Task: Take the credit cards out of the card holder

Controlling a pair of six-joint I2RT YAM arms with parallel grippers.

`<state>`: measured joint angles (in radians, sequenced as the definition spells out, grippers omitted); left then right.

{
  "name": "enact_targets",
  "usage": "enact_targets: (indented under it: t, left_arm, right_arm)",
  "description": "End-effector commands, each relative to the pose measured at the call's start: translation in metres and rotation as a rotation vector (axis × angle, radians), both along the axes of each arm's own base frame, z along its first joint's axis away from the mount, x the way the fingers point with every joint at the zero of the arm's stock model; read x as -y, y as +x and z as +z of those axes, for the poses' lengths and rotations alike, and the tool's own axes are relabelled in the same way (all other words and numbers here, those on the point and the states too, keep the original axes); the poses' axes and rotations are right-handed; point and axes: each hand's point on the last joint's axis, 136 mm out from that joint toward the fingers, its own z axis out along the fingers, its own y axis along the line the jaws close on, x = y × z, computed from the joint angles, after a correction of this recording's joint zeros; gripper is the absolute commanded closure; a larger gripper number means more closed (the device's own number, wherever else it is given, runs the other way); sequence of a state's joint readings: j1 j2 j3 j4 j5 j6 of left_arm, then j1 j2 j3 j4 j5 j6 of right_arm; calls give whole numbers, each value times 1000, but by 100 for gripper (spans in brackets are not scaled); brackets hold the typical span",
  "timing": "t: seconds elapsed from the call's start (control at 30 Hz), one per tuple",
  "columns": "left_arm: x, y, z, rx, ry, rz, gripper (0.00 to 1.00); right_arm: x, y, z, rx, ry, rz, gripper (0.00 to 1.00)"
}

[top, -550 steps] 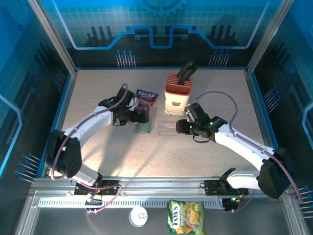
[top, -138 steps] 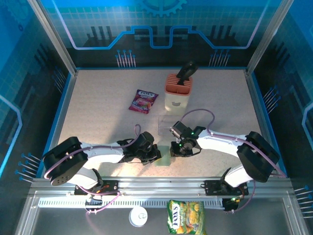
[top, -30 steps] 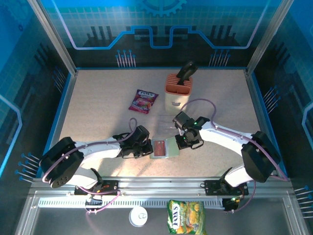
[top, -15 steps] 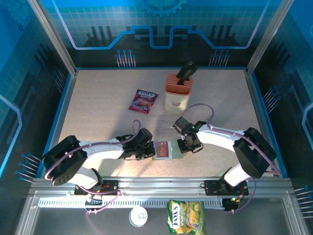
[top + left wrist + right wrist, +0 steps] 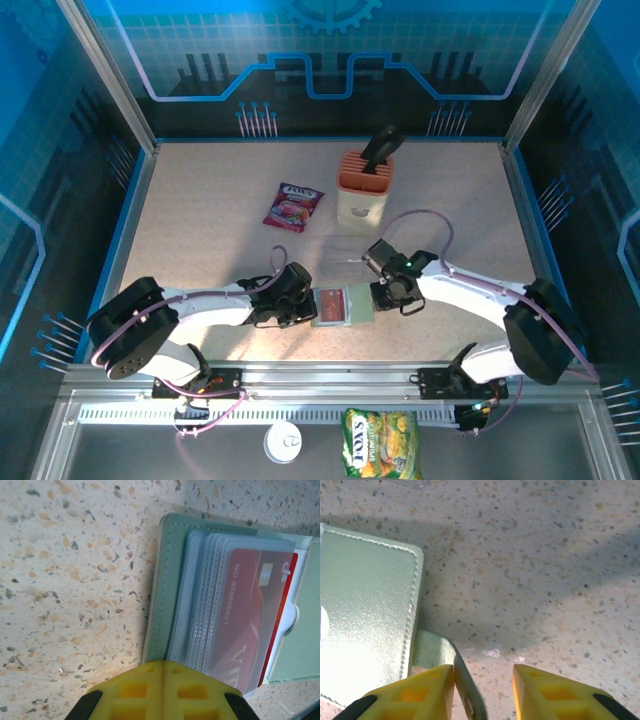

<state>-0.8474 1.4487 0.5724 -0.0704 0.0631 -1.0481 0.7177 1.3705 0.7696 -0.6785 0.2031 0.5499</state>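
Note:
The card holder point(image 5: 358, 304) lies open and flat on the table near the front, its pale sleeves up. A red credit card point(image 5: 331, 303) sits in the top sleeve, and it shows large in the left wrist view as the red card point(image 5: 250, 620) behind clear plastic. My left gripper point(image 5: 306, 305) is shut, its yellow tips point(image 5: 162, 664) resting on the holder's green left edge point(image 5: 162, 580). My right gripper point(image 5: 380, 293) is open at the holder's right side. Between its fingers point(image 5: 482, 672) the holder's green closing tab point(image 5: 437, 652) curls up against the left finger, beside the green flap point(image 5: 365, 620).
A peach slotted block point(image 5: 364, 185) with a dark handle stands at the back middle. A purple-red snack packet point(image 5: 293, 206) lies left of it. A clear plastic piece point(image 5: 345, 252) lies just behind the holder. A yellow-green bag point(image 5: 379, 443) and a white disc point(image 5: 284, 441) lie beyond the front rail.
The right gripper has opened and let go of the holder's right flap, shifting slightly right. The flap now lies flat on the table. The left gripper has moved toward the front, come down and shut.

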Motion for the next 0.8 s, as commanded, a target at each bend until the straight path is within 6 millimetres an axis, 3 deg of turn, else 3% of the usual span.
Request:
enact_targets:
  t: [0.0, 0.2, 0.53, 0.77]
  left_arm:
    - [-16, -10, -16, -36, 69, 21, 100]
    - [-14, -10, -16, -41, 68, 20, 100]
    - [-16, -11, -16, -48, 80, 19, 100]
    - [-16, -11, -15, -51, 82, 19, 100]
  right_arm:
    - [23, -7, -3, -23, -60, -53, 61]
    - [29, -7, -10, -52, -81, -77, 52]
    - [37, -17, -34, -137, -145, -110, 48]
    - [34, -12, -24, -119, -131, -114, 46]
